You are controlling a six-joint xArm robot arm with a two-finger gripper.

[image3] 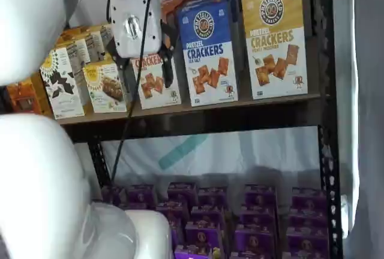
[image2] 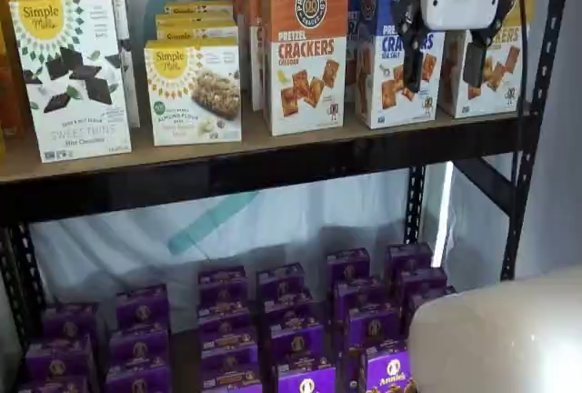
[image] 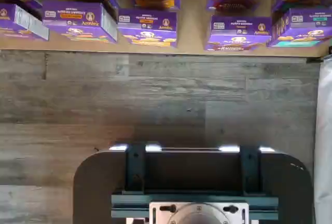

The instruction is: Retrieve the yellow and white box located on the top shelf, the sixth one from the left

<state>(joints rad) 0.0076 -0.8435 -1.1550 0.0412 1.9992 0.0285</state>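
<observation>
The top shelf point(image3: 198, 117) carries the yellow and white box point(image3: 275, 43) at its right end, next to the blue-topped box point(image3: 208, 52). The gripper point(image2: 444, 58) hangs in front of it, not touching, fingers spread with a clear gap. Purple boxes point(image2: 300, 343) fill the shelf below.

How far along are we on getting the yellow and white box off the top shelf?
Early stage. Nothing is done yet: the yellow and white box stands upright on the top shelf, beside the blue box. In hand: the gripper hangs open and empty in front of the boxes, both fingers showing in both shelf views. Left: line up on the box, close on it, pull it out.
</observation>
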